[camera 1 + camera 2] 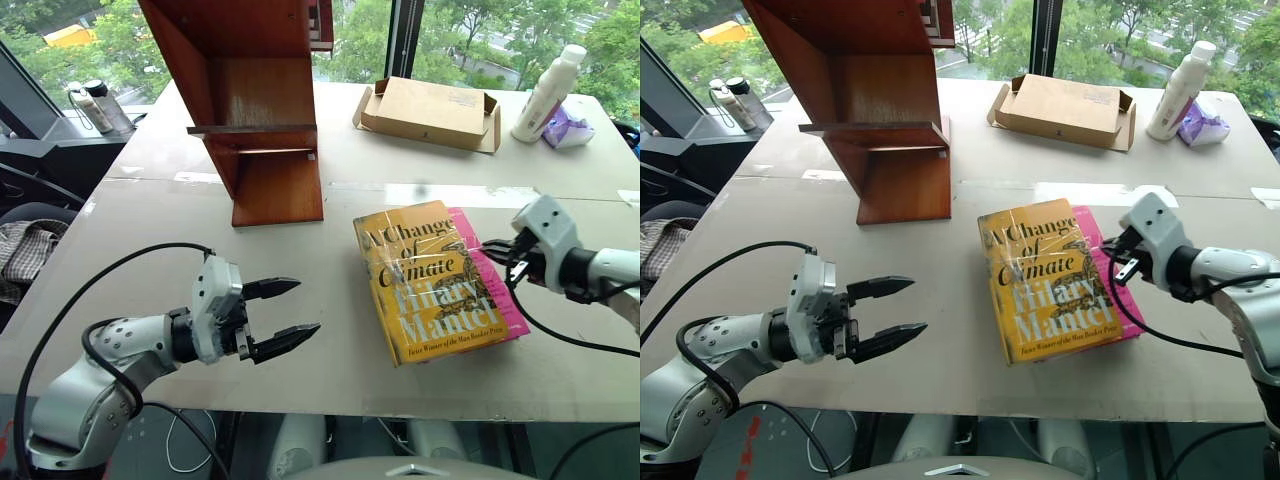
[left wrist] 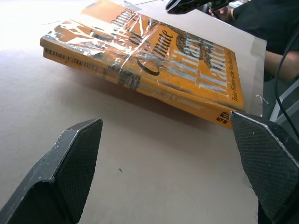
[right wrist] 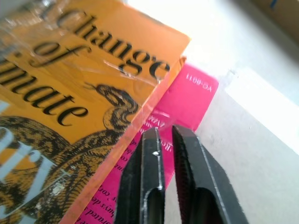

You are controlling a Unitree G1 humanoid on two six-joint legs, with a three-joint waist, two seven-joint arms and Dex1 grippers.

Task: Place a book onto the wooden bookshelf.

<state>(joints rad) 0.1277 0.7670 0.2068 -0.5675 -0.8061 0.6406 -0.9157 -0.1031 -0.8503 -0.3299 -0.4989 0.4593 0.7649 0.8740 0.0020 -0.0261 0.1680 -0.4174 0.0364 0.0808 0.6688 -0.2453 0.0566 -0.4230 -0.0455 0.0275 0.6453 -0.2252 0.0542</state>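
My left gripper (image 1: 285,315) hovering wide open over the table (image 1: 330,250), facing the yellow book (image 1: 425,278) lying on a pink book (image 3: 187,100), my right gripper (image 3: 166,140) nearly closed, holding nothing, wooden bookshelf (image 1: 255,100) standing behind.

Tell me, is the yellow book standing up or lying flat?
Lying flat. The yellow book rests cover-up on the pink book on the table, its title facing the camera, spine toward the left gripper.
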